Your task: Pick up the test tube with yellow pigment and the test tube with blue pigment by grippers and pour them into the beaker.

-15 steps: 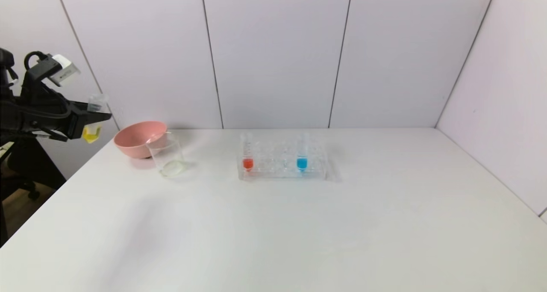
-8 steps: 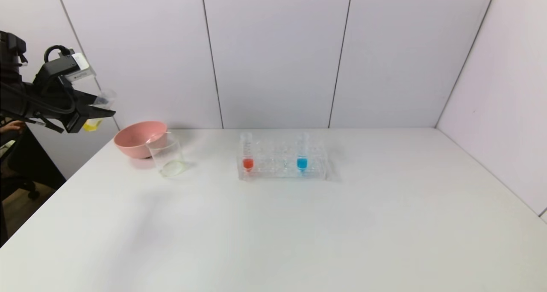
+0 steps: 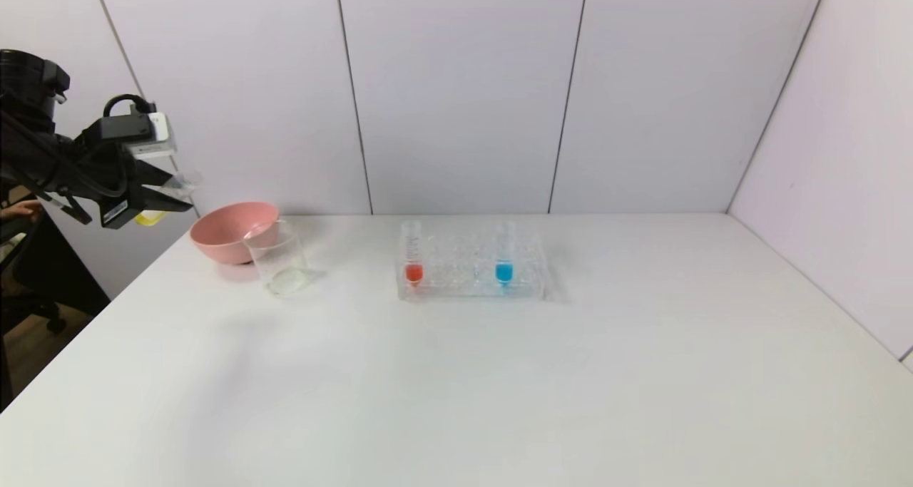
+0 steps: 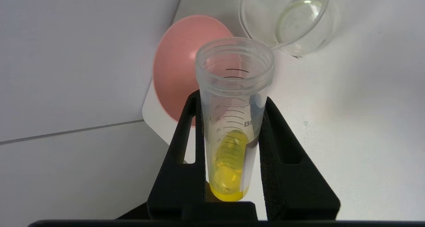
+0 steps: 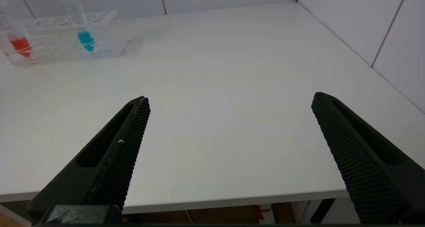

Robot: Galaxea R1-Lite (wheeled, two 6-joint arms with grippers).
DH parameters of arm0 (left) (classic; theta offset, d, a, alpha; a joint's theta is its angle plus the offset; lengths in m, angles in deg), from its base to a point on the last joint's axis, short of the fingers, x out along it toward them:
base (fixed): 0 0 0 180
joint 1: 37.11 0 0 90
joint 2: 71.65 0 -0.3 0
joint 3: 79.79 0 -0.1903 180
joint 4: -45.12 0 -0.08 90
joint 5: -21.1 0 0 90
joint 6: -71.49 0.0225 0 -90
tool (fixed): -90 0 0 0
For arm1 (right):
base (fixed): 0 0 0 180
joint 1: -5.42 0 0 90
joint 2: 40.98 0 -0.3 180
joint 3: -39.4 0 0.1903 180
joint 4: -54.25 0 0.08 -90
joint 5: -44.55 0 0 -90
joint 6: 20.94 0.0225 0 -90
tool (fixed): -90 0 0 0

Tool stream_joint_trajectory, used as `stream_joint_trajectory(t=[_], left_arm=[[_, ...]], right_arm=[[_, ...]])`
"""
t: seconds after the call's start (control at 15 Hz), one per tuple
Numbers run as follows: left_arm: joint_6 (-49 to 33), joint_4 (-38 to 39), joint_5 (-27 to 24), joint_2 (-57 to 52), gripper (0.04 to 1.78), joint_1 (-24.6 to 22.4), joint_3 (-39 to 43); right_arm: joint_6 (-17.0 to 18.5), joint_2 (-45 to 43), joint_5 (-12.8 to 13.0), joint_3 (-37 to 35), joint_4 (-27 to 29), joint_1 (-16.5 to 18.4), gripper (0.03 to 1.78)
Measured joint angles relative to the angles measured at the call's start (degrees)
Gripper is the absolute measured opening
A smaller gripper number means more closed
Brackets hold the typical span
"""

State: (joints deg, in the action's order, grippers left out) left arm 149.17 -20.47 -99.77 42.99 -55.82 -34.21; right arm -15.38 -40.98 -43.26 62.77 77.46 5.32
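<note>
My left gripper (image 3: 175, 191) is in the air beyond the table's left edge, left of the pink bowl, and is shut on the test tube with yellow pigment (image 3: 152, 217). The tube is tilted far over, with its open mouth towards the beaker (image 3: 278, 260). In the left wrist view the tube (image 4: 232, 130) sits between the fingers of the left gripper (image 4: 232, 100), and the beaker (image 4: 289, 21) is beyond its mouth. The test tube with blue pigment (image 3: 504, 255) stands upright in the clear rack (image 3: 471, 280). It also shows in the right wrist view (image 5: 81, 24). My right gripper (image 5: 230, 100) is open and empty over the table's front edge.
A pink bowl (image 3: 232, 230) stands just behind and left of the beaker, a small gap away from it. It also shows in the left wrist view (image 4: 176, 64). A red-liquid tube (image 3: 412, 255) stands at the rack's left end. The white table (image 3: 499, 387) has walls behind and on the right.
My left gripper has turned and shifted a little to the right. The yellow tube has gone from nearly upright to steeply tilted, mouth towards the beaker. Nothing else has moved.
</note>
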Motion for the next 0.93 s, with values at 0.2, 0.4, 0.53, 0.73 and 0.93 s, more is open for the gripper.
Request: stream_joint_trajectory(t=[0.2,0.4,0.53,0.73,0.93], left_arm=[[2.04,-8.37,5.29,1.45,0.47,0.17,-3.28],[2.28,-9.09,9.35,2.08,0.47,1.18,-3.68],[2.23,-8.85,10.69,2.34,0.47,2.32,-3.77],[1.97,-8.64,11.82,2.8,0.47,3.73,-3.83],[2.0,-7.46,13.04,3.55,0.47,4.77,-3.83]], right_arm=[[0.0,0.0,0.0,0.0,0.0,0.05,1.77],[0.0,0.0,0.0,0.0,0.0,0.02,1.77],[-0.02,0.0,0.0,0.0,0.0,0.02,1.77],[0.0,0.0,0.0,0.0,0.0,0.02,1.77],[0.0,0.0,0.0,0.0,0.0,0.02,1.77]])
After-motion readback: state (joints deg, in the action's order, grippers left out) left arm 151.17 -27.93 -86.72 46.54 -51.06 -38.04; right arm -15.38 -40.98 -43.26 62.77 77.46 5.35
